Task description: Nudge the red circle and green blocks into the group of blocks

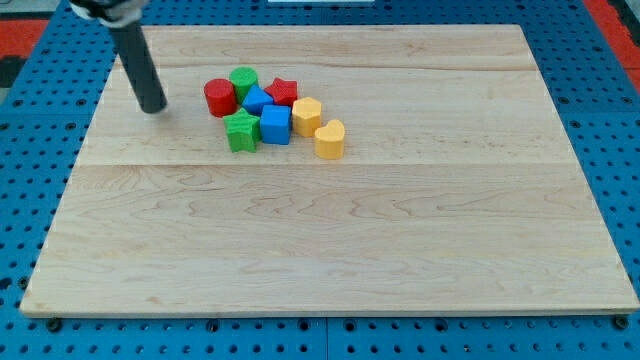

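The blocks lie in one cluster in the upper left-centre of the wooden board (pixel 330 240). The red circle (pixel 220 97) is at the cluster's left edge. A green round block (pixel 244 80) is just to its upper right. A green star (pixel 241 131) is at the cluster's lower left. They touch a blue block (pixel 257 100) and a blue cube (pixel 275 124). A red star (pixel 283 92), a yellow block (pixel 306 115) and a yellow heart-like block (pixel 330 138) sit on the right side. My tip (pixel 154 108) is left of the red circle, a clear gap apart.
The board lies on a blue perforated table (pixel 30 180). The rod rises from my tip toward the view's top left corner.
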### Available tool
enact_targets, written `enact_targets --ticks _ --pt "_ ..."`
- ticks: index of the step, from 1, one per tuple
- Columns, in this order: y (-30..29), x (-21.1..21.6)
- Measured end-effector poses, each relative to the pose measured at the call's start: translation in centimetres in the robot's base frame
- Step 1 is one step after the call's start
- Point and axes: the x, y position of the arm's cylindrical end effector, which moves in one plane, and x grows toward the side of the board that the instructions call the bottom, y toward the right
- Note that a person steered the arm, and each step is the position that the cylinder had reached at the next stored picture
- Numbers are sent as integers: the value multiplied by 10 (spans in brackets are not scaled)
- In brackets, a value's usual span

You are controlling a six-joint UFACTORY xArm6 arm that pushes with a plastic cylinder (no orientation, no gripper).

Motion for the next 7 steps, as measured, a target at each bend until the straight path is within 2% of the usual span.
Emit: enact_targets --ticks 1,2,3,4,5,6,7 --pt "52 -9" --pt "89 6" --pt "89 16" --pt "67 -36" --pt "113 -65" --pt "148 -43" --pt "155 -33"
